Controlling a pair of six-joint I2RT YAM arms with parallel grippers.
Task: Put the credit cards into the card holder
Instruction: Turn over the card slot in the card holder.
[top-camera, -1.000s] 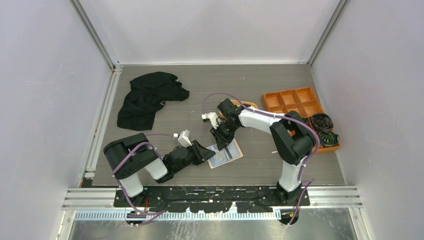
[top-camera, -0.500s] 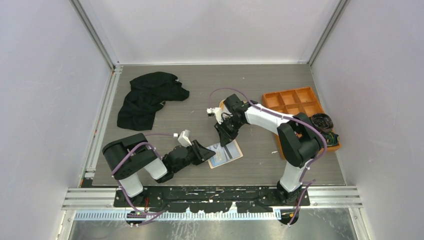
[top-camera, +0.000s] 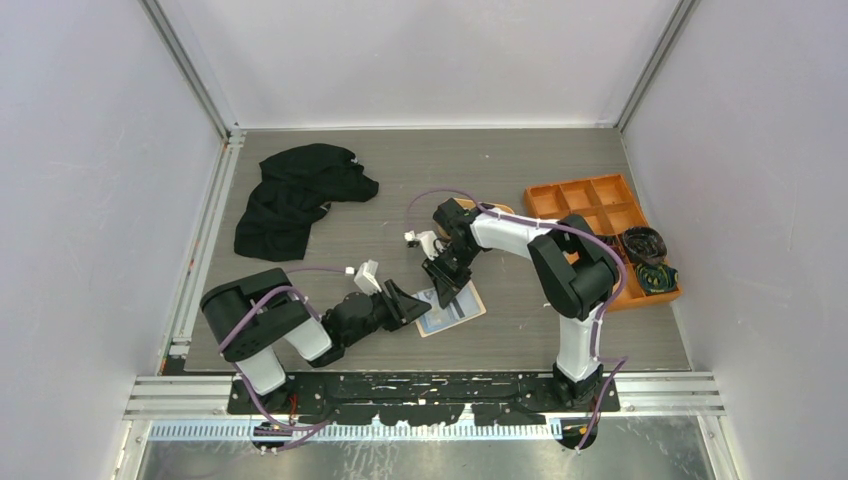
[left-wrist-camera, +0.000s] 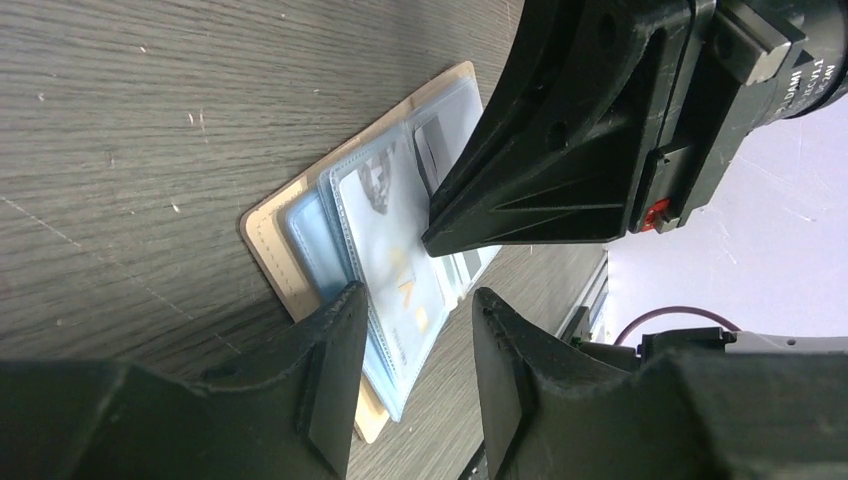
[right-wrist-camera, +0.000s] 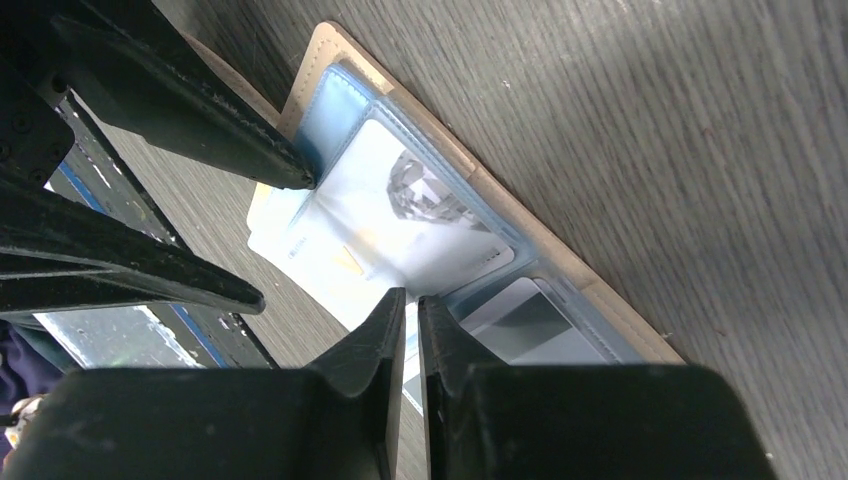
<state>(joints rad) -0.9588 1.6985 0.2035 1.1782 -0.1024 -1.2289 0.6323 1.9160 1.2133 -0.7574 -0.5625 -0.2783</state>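
The card holder (top-camera: 452, 310) lies open on the table, beige outside (left-wrist-camera: 268, 240) and pale blue inside with clear sleeves (right-wrist-camera: 340, 110). A whitish credit card with a gem print (right-wrist-camera: 425, 200) sits in one sleeve, and a grey card (right-wrist-camera: 520, 320) in the pocket beside it. My right gripper (right-wrist-camera: 412, 300) is shut to a thin slit, its tips on the sleeve's edge next to the printed card (left-wrist-camera: 390, 230). My left gripper (left-wrist-camera: 420, 300) is open over the holder's near end. One left fingertip (right-wrist-camera: 300, 178) touches the holder's blue edge.
A black cloth (top-camera: 300, 195) lies at the back left. An orange compartmented box (top-camera: 585, 205) with dark cables (top-camera: 645, 250) stands at the right. An orange tray (top-camera: 500, 209) peeks out behind the right arm. Grey walls enclose the table.
The right gripper swung a little up and right, then came back down onto the holder. The left jaws have spread wider; the left arm has hardly shifted.
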